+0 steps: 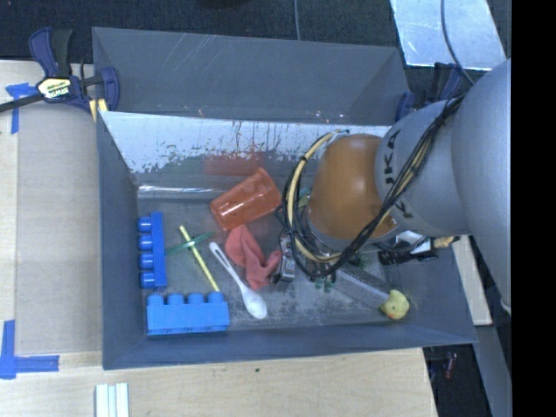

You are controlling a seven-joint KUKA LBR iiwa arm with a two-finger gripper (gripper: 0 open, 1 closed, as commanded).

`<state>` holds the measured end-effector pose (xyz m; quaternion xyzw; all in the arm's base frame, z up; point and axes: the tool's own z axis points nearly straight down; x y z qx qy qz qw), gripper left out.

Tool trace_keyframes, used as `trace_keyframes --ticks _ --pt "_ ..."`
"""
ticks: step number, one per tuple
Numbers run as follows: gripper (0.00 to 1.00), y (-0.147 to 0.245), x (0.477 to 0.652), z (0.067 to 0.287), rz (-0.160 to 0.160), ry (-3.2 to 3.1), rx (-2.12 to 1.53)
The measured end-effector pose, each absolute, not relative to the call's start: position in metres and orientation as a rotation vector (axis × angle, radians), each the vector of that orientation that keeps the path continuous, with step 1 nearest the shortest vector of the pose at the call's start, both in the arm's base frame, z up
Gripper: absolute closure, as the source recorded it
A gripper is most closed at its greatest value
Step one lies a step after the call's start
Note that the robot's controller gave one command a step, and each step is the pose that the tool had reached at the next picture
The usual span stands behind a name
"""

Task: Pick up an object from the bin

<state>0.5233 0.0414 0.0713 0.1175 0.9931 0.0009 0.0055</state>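
My gripper (286, 268) is low in the middle of the bin, under the arm's orange cover, and mostly hidden by cables. Its tip is right against the right edge of a crumpled pink-red rubbery thing (247, 254) lying on the floor. An orange plastic cup (246, 200) lies on its side just above and to the left of that. A white plastic spoon (239, 282) lies slantwise to the left of the pink thing, bowl towards the front. To the gripper's right lie a clear tube (356, 287) and a small yellow lump (396, 304).
At the left of the bin a blue toothed brick (152, 250) stands lengthwise, with a wider blue brick (188, 312) in the front left corner. A yellow stick (199, 258) and a thin green stick (184, 248) cross between them and the spoon. The arm covers the bin's right side.
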Motion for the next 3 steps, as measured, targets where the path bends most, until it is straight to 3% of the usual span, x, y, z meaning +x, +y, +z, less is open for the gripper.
trace_keyframes --ticks 1,2,3 --pt "1.0 0.029 0.512 0.142 0.001 3.113 0.365" --pt "1.0 0.026 0.506 0.184 0.002 3.11 0.384" --pt "1.0 0.035 0.511 0.249 0.0 3.118 0.322"
